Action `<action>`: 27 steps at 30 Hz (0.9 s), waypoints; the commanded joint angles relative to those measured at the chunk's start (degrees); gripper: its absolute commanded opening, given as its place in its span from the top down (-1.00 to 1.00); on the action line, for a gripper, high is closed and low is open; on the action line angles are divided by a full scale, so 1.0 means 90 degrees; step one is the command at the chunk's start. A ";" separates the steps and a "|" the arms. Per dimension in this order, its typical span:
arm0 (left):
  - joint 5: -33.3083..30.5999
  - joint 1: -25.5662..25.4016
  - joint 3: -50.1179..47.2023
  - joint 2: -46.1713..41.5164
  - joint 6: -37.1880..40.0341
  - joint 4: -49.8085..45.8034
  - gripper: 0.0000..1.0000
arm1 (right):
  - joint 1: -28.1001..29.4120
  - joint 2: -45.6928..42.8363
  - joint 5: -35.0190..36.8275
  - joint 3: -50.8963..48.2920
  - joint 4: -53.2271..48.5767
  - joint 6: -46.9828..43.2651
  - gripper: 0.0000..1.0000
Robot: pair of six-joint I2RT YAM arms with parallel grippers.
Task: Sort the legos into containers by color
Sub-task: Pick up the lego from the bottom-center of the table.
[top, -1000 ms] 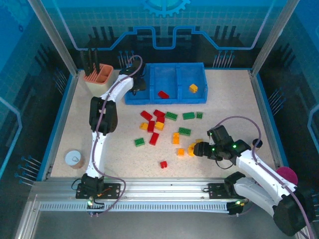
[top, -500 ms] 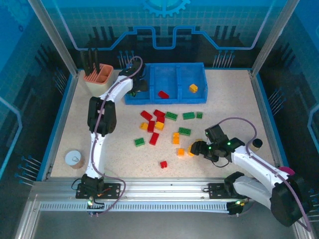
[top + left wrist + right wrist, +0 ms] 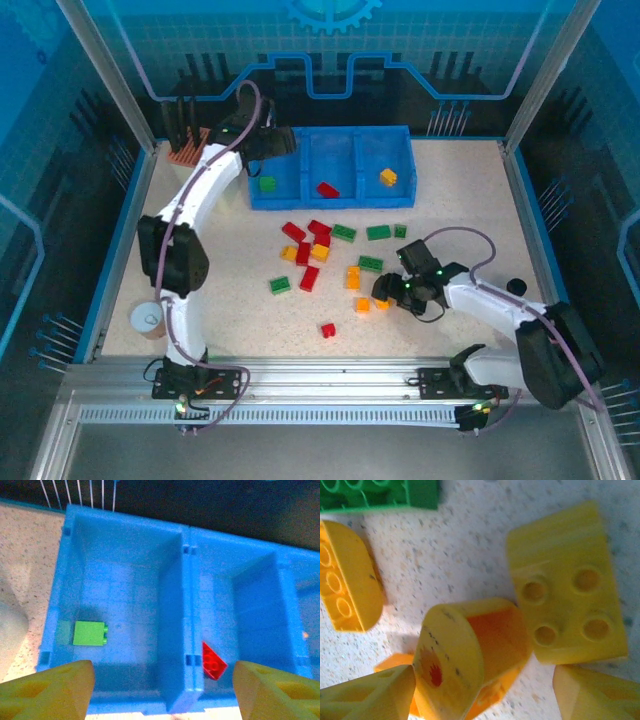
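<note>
A: Left tool [image 3: 162,692]?
B: Spread wide over the blue tray [image 3: 186,605], gripping nothing. Green brick [image 3: 90,633] in left compartment, red brick [image 3: 213,661] in middle, yellow brick [image 3: 388,177] in right.
A: Right tool [image 3: 485,692]?
B: Spread too, low on the counter [image 3: 470,555], straddling a round yellow brick [image 3: 470,650]. Loose bricks [image 3: 320,228] scattered nearby, outside the tray.

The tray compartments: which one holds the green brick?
The left compartment: a green brick lies on its floor. The middle one holds a red brick, the right one a yellow brick.
</note>
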 commanded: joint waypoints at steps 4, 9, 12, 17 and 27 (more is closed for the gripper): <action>0.0081 -0.0066 -0.0646 -0.1332 0.0135 0.0136 -0.52 | 0.0078 0.0763 0.0141 0.0455 0.0101 -0.0230 -0.44; -0.0071 -0.0056 -0.1365 -0.2255 0.0224 0.0281 -0.55 | 0.0107 0.1260 0.0181 0.0700 0.0048 -0.0413 -0.17; -0.0127 -0.0056 -0.1751 -0.2701 0.0269 0.0275 -0.57 | 0.0132 0.1418 0.0191 0.0803 0.0019 -0.0494 0.07; -0.0235 -0.0018 -0.2560 -0.3416 0.0345 0.0134 -0.60 | 0.0186 0.1599 0.0318 0.1085 -0.0254 -0.0889 0.34; -0.0374 0.0296 -0.3815 -0.4801 0.0519 -0.0464 -0.64 | 0.0214 0.1514 0.0464 0.2429 -0.1993 -0.2207 0.53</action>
